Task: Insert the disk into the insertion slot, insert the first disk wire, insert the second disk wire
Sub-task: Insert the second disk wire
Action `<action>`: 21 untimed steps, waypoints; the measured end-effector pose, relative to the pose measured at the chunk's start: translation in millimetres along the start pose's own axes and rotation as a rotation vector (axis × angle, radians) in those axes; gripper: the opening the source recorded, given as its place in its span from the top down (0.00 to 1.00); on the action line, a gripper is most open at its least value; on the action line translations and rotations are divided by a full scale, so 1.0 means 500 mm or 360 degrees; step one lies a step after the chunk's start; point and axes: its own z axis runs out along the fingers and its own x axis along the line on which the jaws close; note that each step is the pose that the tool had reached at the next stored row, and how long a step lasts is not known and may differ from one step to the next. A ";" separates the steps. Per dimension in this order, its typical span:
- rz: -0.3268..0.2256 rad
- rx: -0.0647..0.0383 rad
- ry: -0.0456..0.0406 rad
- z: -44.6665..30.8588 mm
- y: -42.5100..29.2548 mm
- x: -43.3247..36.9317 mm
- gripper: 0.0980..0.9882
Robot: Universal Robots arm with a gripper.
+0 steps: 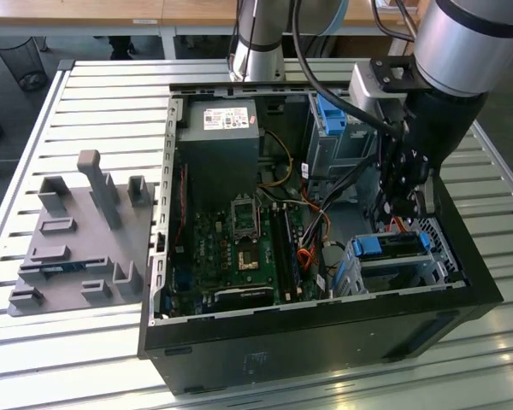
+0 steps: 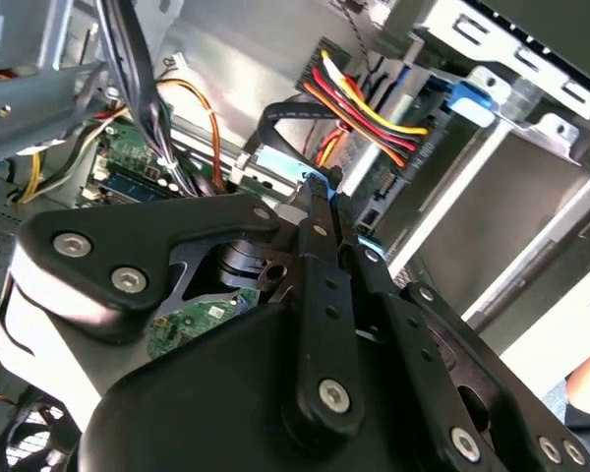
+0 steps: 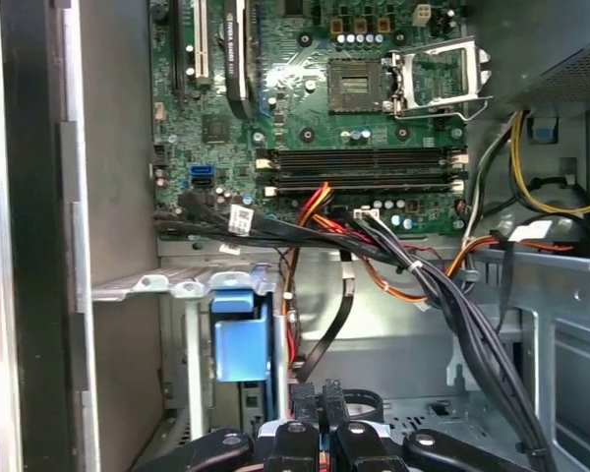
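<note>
Black-fingered gripper (image 2: 320,192), clenched on a small connector beside the blue-framed silver disk (image 1: 392,246) seated in the low perforated metal insertion slot (image 1: 436,260), risks snagging neighbouring red-yellow wires (image 2: 359,108) if misaligned.

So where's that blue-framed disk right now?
In the exterior view the disk sits in the insertion slot at the computer case's right end, directly below the end effector, with the green motherboard to its left.
</note>
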 end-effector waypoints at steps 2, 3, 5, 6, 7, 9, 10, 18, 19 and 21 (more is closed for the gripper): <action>0.0000 0.0000 -0.0001 0.000 0.000 0.007 0.95; 0.0000 0.0000 -0.0002 0.000 -0.001 0.011 0.95; 0.0000 0.0000 -0.0002 0.000 -0.001 0.014 0.95; 0.0000 0.0000 -0.0002 0.000 -0.001 0.016 0.95; 0.0000 0.0000 -0.0002 0.000 -0.001 0.017 0.95; 0.0000 0.0000 -0.0002 0.000 -0.001 0.021 0.95; 0.0000 0.0000 -0.0002 0.000 -0.001 0.023 0.95; -0.0003 0.0000 -0.0002 0.000 -0.002 0.035 0.95; -0.0003 0.0000 -0.0007 0.000 -0.002 0.035 0.95; -0.0003 0.0000 -0.0031 0.000 -0.002 0.038 0.95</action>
